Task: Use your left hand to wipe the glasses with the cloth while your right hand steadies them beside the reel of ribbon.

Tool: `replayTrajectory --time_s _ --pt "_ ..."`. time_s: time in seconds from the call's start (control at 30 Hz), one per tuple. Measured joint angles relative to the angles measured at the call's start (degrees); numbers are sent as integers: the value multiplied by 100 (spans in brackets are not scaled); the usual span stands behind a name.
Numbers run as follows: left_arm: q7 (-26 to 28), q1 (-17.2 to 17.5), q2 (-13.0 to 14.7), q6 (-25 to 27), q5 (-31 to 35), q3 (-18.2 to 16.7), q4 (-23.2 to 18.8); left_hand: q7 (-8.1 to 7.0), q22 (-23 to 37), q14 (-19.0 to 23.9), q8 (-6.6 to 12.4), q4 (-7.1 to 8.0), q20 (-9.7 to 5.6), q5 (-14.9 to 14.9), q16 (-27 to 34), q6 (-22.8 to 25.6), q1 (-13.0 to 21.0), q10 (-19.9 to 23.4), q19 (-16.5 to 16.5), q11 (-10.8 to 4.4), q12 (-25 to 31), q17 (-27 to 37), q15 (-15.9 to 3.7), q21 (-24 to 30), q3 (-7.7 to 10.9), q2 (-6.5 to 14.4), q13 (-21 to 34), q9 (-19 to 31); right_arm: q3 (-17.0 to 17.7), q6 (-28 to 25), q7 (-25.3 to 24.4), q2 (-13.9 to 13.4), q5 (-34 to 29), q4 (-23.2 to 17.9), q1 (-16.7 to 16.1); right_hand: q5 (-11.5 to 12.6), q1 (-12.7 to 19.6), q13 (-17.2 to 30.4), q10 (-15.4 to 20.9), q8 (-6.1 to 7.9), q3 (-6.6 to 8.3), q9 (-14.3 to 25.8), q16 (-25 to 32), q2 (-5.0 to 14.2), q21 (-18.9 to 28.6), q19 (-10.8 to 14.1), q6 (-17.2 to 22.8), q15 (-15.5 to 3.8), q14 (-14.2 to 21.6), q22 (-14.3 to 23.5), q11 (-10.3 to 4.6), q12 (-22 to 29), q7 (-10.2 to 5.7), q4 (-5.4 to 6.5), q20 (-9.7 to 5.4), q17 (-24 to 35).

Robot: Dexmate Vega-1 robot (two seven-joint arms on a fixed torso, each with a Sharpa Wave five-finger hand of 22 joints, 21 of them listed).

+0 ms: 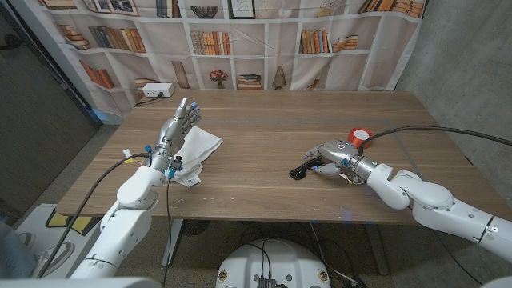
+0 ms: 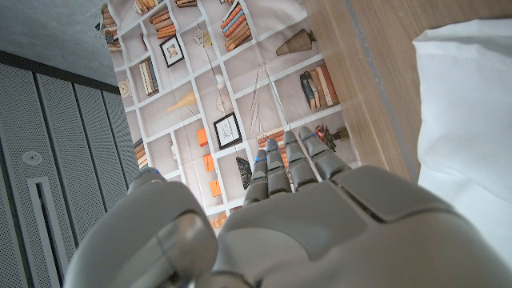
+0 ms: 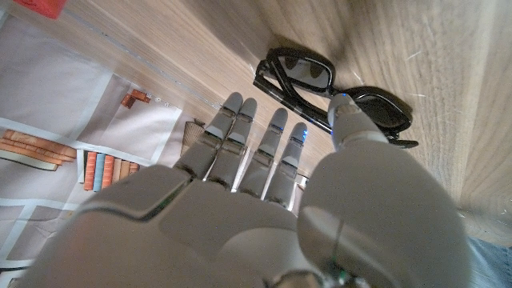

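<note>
Left hand (image 1: 180, 122): fingers apart, empty, beside cloth (image 1: 197, 148). Right hand (image 1: 332, 153): fingers extended, thumb touching glasses (image 1: 307, 168), not gripping. Glasses lie near ribbon reel (image 1: 360, 135); cloth well apart from reel, on table (image 1: 264, 192).

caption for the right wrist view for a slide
Right hand reaching over black glasses lying on the wooden table.

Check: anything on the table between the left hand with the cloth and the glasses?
Nothing visible. In the head view the left hand stands by the white cloth, and bare table runs from there to the black glasses at the right hand. The reel of ribbon lies beyond that hand, off the path.
</note>
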Motion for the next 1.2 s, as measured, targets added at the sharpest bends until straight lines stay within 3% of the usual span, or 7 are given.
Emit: replayTrajectory --time_s 0.2,0.33,0.4,0.67,0.87,0.97,1.2 --pt "0 42 -28 0 -19 -15 -6 0 0 0 0 -17 0 0 0 0 0 0 0 0 0 0 0 0 -17 0 0 0 -40 -1 63 45 13 64 45 0 93 -14 131 39 0 0 23 65 0 114 164 2 82 17 -28 34 12 0 -10 3" --pt "-3 68 -47 -2 -31 -27 -16 0 0 -1 0 -17 0 0 -25 0 0 0 0 0 0 0 0 0 -17 0 26 0 -80 -1 84 90 13 134 86 -36 373 -14 241 40 -15 -1 87 123 0 261 246 -19 231 24 -41 44 19 -15 -29 37" --pt "0 83 -58 -5 -33 -31 -22 0 0 -1 0 -17 0 0 -25 0 0 0 -1 0 0 0 0 0 -17 0 30 0 -99 -1 91 115 11 173 104 -45 569 -14 302 40 -67 -1 133 174 14 343 297 -27 305 50 -46 44 23 -61 -34 58" --pt "20 106 -85 -9 -32 -33 -42 0 0 -1 0 -17 -1 -45 -25 0 -1 0 -1 1 0 0 1 -22 -16 -1 29 0 -122 -19 -13 154 -32 244 105 -90 1051 -1 733 39 -423 -1 239 395 122 672 857 -97 761 127 -148 44 66 27 -51 86" --pt "29 108 -100 -10 -21 -25 -52 0 0 -1 0 -33 -1 -45 -25 0 -1 0 -1 0 0 0 1 -22 -32 -1 29 0 -122 -44 -168 163 -59 273 64 -140 1155 0 1091 24 -637 -15 236 584 258 842 1387 -193 1152 184 -182 39 111 161 -85 65" --pt "29 108 -104 -10 -16 -12 -54 0 0 -1 0 -8 -1 -45 -24 0 1 -1 -1 1 0 0 1 -22 -57 1 29 29 -122 -54 -207 165 -63 286 42 -155 1214 16 1270 23 -697 -15 238 837 323 931 1633 -275 1338 210 -186 44 113 191 -93 67" --pt "31 103 -105 -8 -9 17 -56 0 0 -1 0 -8 -1 -45 -24 0 15 -1 -1 1 -39 0 1 -22 -57 15 29 29 -112 -65 -349 176 -66 294 -16 -155 1129 -14 1594 21 -801 1 237 920 449 1055 2019 -368 1665 257 -182 44 152 229 -92 65"
